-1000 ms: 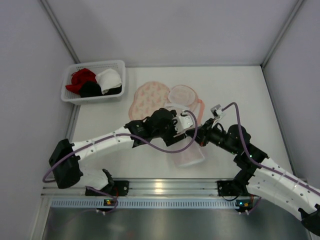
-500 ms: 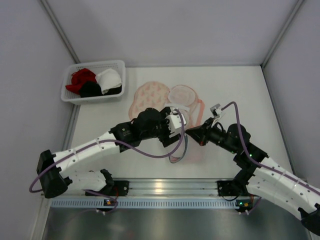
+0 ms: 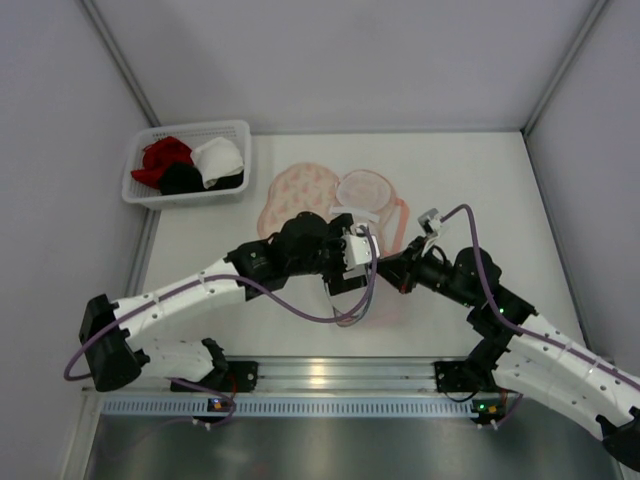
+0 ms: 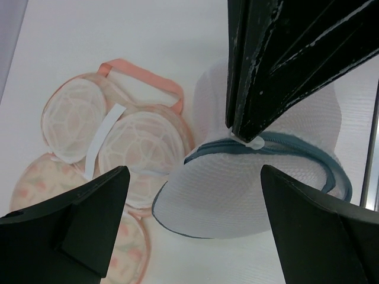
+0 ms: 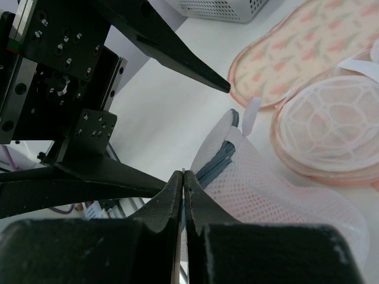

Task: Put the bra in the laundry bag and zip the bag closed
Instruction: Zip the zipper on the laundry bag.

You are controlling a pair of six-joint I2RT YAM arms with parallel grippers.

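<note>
White mesh laundry bag (image 4: 254,195), no bra visible inside; right pincer (image 5: 183,174) clamped on zip pull (image 4: 247,142), left pincer (image 4: 193,171) apart: hold bag down, drag pull steadily.

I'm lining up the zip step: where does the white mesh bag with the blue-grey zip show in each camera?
Top external: white mesh bag sits just below centre, partly hidden.
Left wrist: white mesh bag fills centre and right, zip across it.
Right wrist: white mesh bag runs from centre to lower right.
Shared landmark: peach floral bag, lying open beside it in every view.
</note>
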